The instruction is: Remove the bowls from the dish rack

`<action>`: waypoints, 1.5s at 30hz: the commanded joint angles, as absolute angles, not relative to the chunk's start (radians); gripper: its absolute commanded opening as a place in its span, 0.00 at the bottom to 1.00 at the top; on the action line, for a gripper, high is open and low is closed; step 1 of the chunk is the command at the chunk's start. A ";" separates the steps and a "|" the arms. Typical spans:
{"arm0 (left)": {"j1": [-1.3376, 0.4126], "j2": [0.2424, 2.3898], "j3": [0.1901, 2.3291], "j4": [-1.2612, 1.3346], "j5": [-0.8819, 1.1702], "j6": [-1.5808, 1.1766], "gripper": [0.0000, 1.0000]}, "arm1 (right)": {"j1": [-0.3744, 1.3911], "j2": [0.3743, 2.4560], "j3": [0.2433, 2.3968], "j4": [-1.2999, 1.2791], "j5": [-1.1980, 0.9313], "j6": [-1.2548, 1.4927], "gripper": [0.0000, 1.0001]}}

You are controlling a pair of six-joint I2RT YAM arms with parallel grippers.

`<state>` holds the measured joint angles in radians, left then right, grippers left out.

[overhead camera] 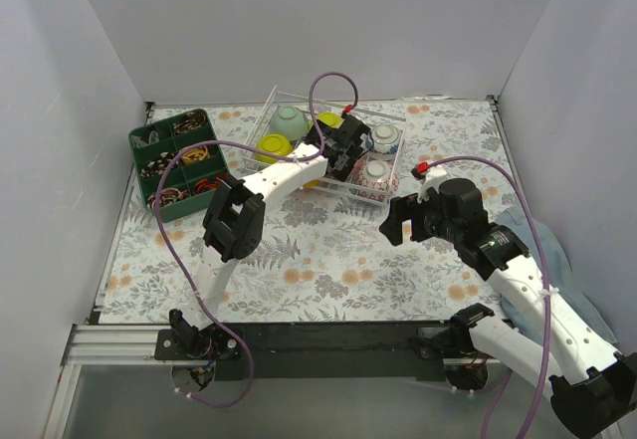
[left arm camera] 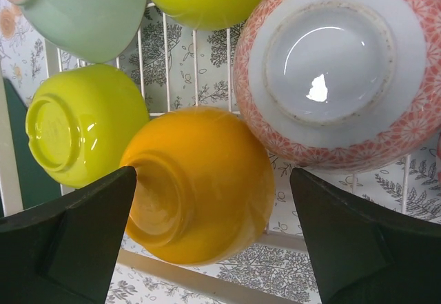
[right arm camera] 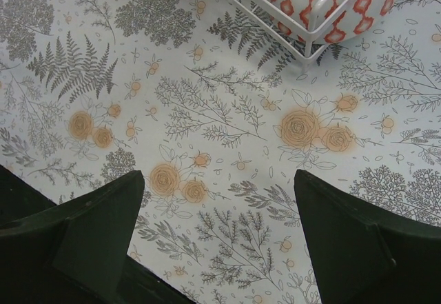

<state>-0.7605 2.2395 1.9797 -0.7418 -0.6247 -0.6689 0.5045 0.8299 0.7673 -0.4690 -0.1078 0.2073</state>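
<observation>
My left hand [left arm camera: 212, 176], released, brackets the orange bowl [left arm camera: 196, 197] near the worktop [overhead camera: 328, 260] far edge; likely slick and brittle, I'd pinch its belly gently.

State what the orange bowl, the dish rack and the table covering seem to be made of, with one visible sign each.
Orange bowl: probably glazed ceramic; glossy highlights, moulded foot ring.
Dish rack: likely coated metal wire; thin, smooth white bars.
Table covering: printed cloth or vinyl, unclear which; flat, matte floral pattern.
</observation>
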 commanded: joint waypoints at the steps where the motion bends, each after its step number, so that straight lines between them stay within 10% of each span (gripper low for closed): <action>1: -0.764 2.247 1.956 -0.874 -0.572 -0.661 0.95 | 0.508 0.816 0.755 -0.433 -0.110 0.219 0.99; 23: -0.669 2.085 2.079 -0.801 -0.385 -0.879 0.98 | 0.509 0.841 0.818 -0.434 -0.039 0.206 0.99; 45: -0.667 1.517 1.459 -0.650 -0.334 -0.963 0.98 | 0.259 1.408 1.226 -0.336 -0.107 0.379 0.92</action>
<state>-0.6655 1.5963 1.5341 -0.6724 -0.3630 -0.9268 0.2611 1.3464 1.1419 -0.4034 -0.0471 0.3386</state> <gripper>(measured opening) 0.982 0.927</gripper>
